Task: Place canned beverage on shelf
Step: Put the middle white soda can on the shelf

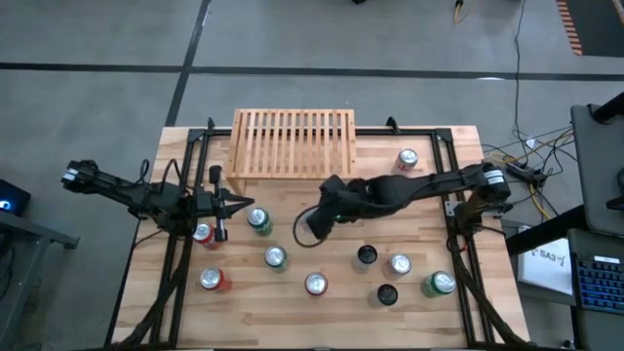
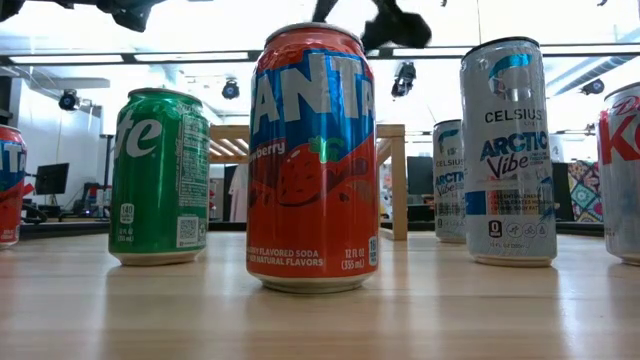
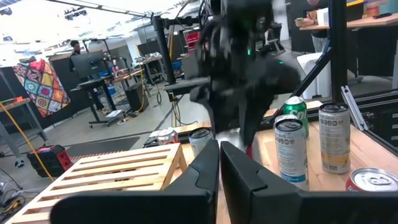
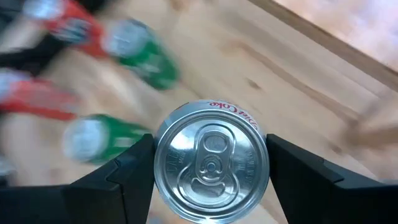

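Note:
The shelf [image 1: 292,143] is a low slatted light-wood rack at the table's far middle, also in the left wrist view [image 3: 106,171]. My right gripper [image 1: 314,226] reaches from the right to the table's middle, in front of the shelf, and is shut on a silver Diet Coke can [image 4: 210,163]. My left gripper [image 1: 244,203] waits at the left, shut and holding nothing, its fingers [image 3: 219,155] pointing level toward the right arm. Several other cans stand upright on the table's near half. My right gripper pinches the Diet Coke can between its two fingers, one on each side of the can's wall just below the top rim [image 4: 157,167]. The fingers [image 4: 134,171] slant down from the table's right side. The can's top faces the wrist camera; its lower end is hidden.
Near the left gripper stand a green can [image 1: 258,219] and a red can [image 1: 203,234]. More cans stand at the front, among them a Fanta [image 2: 312,160] and a Celsius [image 2: 508,150]. A lone can [image 1: 407,159] stands right of the shelf.

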`<state>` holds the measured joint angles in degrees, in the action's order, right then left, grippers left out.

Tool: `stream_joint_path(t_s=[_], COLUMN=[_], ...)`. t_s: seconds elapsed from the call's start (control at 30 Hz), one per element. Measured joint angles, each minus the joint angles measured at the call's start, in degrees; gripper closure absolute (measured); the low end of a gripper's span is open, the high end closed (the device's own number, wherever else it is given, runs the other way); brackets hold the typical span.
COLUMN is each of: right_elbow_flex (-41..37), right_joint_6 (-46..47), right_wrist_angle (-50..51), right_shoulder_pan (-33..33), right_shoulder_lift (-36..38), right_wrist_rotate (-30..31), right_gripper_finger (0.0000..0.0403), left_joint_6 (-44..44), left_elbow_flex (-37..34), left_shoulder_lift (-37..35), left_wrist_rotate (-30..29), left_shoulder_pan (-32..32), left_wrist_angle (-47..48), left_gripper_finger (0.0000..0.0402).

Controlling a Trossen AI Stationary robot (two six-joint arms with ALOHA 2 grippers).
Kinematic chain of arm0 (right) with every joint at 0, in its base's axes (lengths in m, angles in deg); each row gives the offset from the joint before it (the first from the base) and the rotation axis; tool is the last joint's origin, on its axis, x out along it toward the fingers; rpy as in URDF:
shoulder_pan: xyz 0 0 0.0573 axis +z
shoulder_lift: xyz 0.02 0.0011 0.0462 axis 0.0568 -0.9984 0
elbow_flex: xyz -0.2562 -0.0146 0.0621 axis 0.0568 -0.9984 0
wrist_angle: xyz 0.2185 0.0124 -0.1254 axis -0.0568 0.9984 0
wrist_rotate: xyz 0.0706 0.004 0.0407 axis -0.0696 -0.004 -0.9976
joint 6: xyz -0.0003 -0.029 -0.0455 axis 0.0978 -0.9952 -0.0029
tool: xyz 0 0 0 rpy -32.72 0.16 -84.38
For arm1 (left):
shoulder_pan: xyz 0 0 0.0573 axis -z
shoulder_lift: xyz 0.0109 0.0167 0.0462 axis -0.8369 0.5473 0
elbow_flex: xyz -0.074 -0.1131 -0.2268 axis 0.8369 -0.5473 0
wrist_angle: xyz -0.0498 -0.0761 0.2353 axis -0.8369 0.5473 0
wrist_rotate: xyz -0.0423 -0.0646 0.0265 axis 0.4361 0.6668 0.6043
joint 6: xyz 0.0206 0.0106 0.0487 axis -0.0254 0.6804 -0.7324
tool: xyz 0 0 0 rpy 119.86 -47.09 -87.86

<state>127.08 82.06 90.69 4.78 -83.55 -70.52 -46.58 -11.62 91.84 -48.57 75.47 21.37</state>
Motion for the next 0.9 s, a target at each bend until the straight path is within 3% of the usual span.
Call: stream_joint_path(t_s=[0.4, 0.9], right_elbow_flex=[0.0, 0.0], right_joint_6=[4.4, 2.7], right_wrist_angle=[1.3, 8.7], right_shoulder_pan=[0.2, 0.2], right_shoulder_lift=[-9.4, -9.6], right_wrist_rotate=[-1.2, -1.2], right_gripper_finger=[0.0152, 0.0152], left_joint_6=[0.0, 0.0], left_elbow_flex=[0.0, 0.0], left_shoulder_lift=[0.0, 0.0], left_wrist_rotate=[0.0, 0.0], left_shoulder_pan=[0.0, 0.0], left_wrist_angle=[0.0, 0.6], left_gripper_finger=[0.0401, 0.0401])
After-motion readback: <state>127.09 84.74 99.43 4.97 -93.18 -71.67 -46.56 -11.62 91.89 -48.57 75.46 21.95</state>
